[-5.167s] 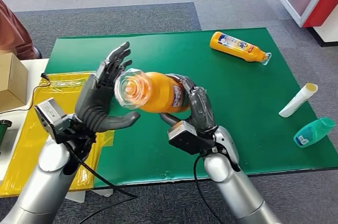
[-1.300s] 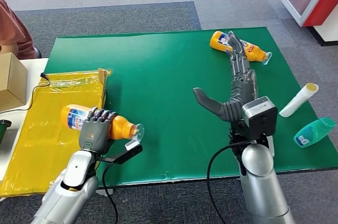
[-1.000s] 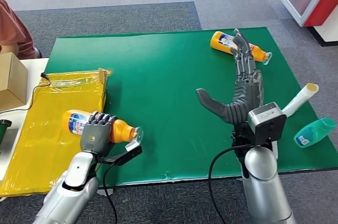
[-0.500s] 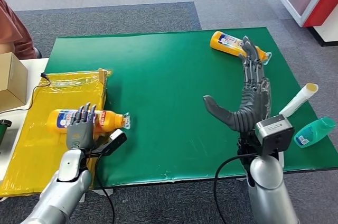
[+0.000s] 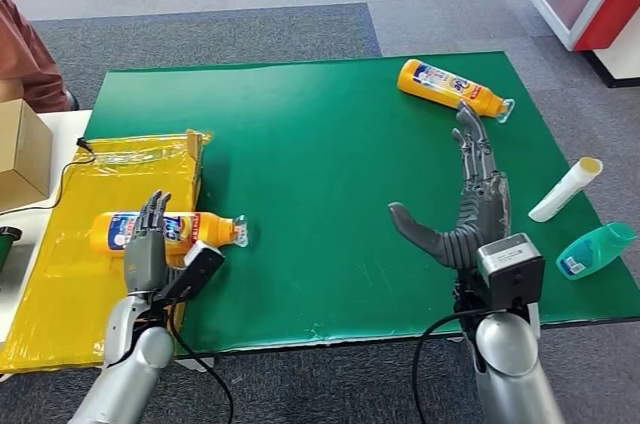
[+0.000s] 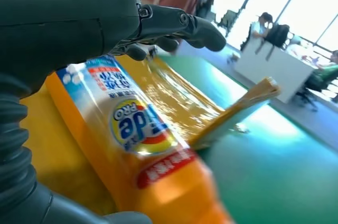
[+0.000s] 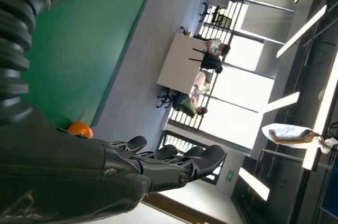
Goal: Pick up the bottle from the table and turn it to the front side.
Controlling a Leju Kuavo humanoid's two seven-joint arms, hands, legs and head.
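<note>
bottle (image 5: 158,230) flat on yellow sheet (image 5: 68,274), l hand (image 5: 146,254) spread above.

Orange bottle (image 5: 162,230) with blue-and-white label on glossy yellow sheet (image 5: 53,274). Plain green surface (image 5: 317,144); second orange bottle (image 5: 451,89), white tube (image 5: 564,189), teal bottle (image 5: 596,249).

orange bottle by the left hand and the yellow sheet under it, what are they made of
Orange bottle: probably glossy plastic, with a printed label and a clear cap.

Yellow sheet: looks like thin plastic film, shiny and wrinkled with glare streaks; one edge is folded up. Could also be a bag; hard to tell.
</note>
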